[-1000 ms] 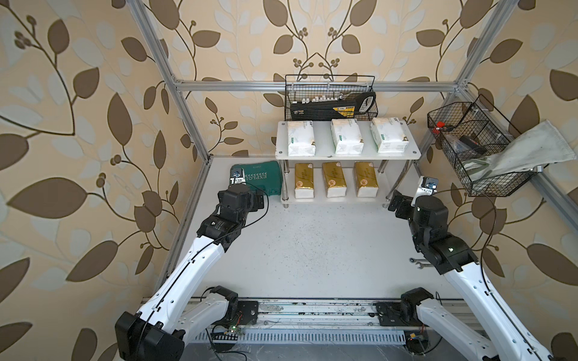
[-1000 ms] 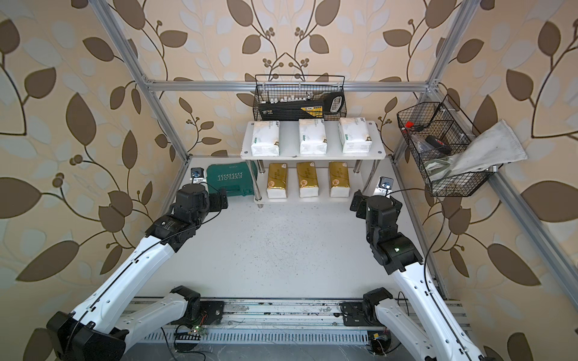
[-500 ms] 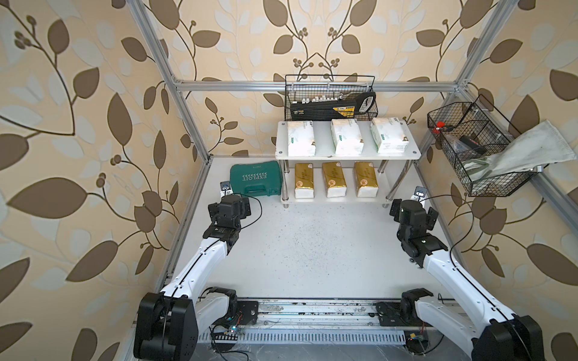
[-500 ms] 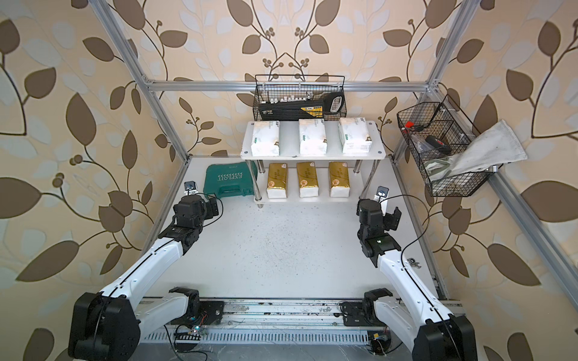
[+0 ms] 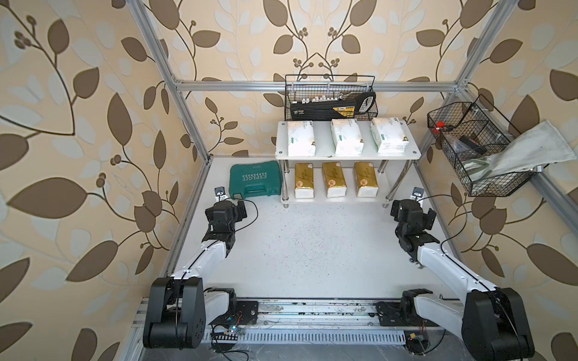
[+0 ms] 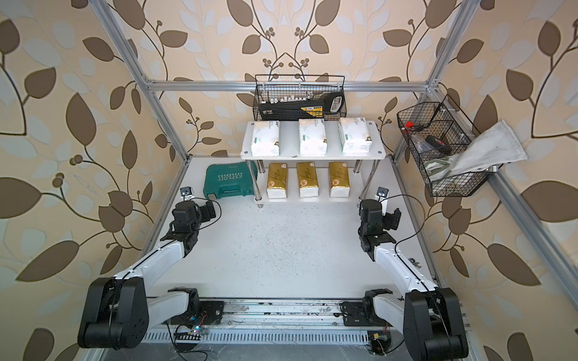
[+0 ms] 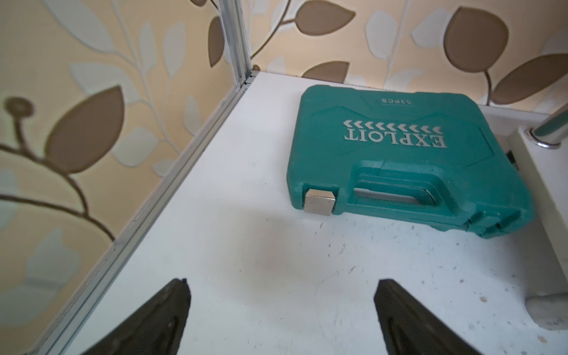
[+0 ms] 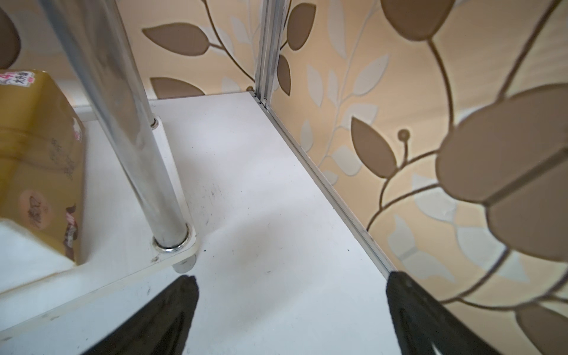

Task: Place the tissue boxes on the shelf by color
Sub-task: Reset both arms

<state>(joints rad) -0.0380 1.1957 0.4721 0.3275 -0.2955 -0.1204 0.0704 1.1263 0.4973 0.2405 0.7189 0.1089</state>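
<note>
The shelf [image 5: 322,137] [image 6: 289,137] stands at the back of the table. Three white tissue boxes [image 5: 346,137] [image 6: 312,136] lie in a row on its top board. Three gold tissue boxes [image 5: 334,178] [image 6: 307,178] lie in a row on its lower board. My left gripper [image 7: 281,284] is open over bare table in front of the green case, holding nothing. My right gripper [image 8: 290,281] is open and holds nothing beside the shelf's right front leg [image 8: 144,159], with the rightmost gold box [image 8: 37,153] close by. Both wrists [image 5: 225,213] [image 5: 412,212] sit low near the side walls.
A green tool case [image 5: 256,180] [image 7: 399,153] lies left of the shelf. One black wire basket [image 5: 331,97] hangs on the back wall. Another wire basket [image 5: 475,150], with a cloth [image 5: 525,150] hanging out, is on the right wall. Aluminium frame rails edge the table.
Both arms have drawn back from the shelf toward the front and folded lower near the side walls. The left gripper no longer hangs over the green case. Boxes have not moved.
</note>
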